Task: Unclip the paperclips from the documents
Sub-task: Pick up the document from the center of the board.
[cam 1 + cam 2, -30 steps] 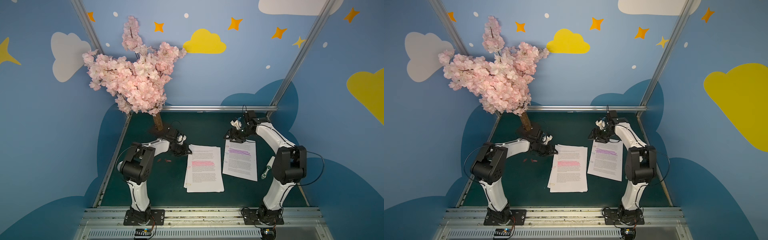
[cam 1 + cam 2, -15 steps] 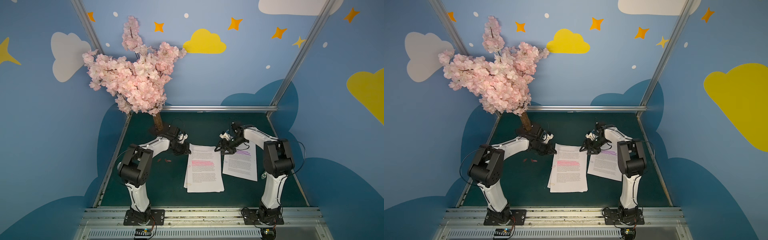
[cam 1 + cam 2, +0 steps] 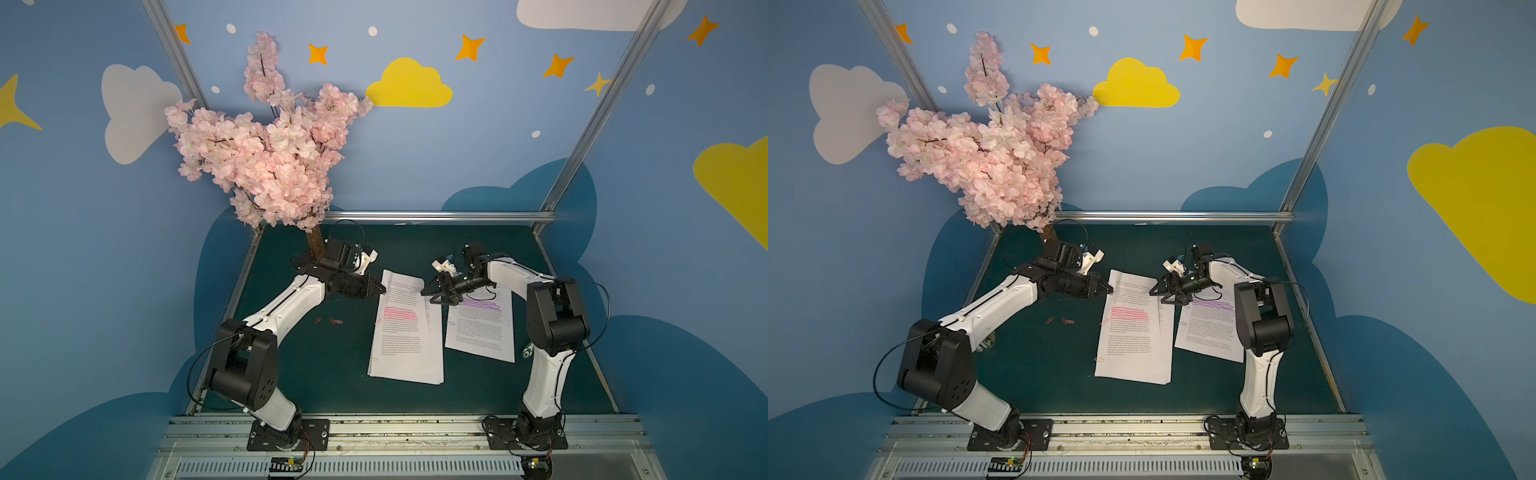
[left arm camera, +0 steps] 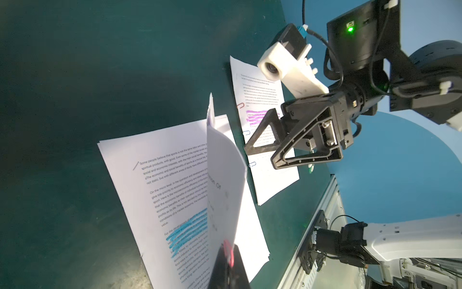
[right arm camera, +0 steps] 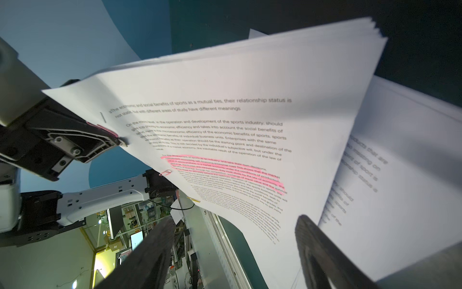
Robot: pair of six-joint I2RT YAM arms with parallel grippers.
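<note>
left gripper (image 3: 382, 289): pinched shut on pink paperclip (image 5: 105, 129), edge of pink-band document (image 3: 405, 345)
right gripper (image 3: 428, 296): jaws wide, gripping nothing

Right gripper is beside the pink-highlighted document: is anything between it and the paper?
Nothing visible does. The right gripper, open, hangs at the pink-highlighted document's far corner on the right arm's side, and its wrist view shows only air before the sheets. The left gripper is at the opposite edge, shut on a pink paperclip.
</note>
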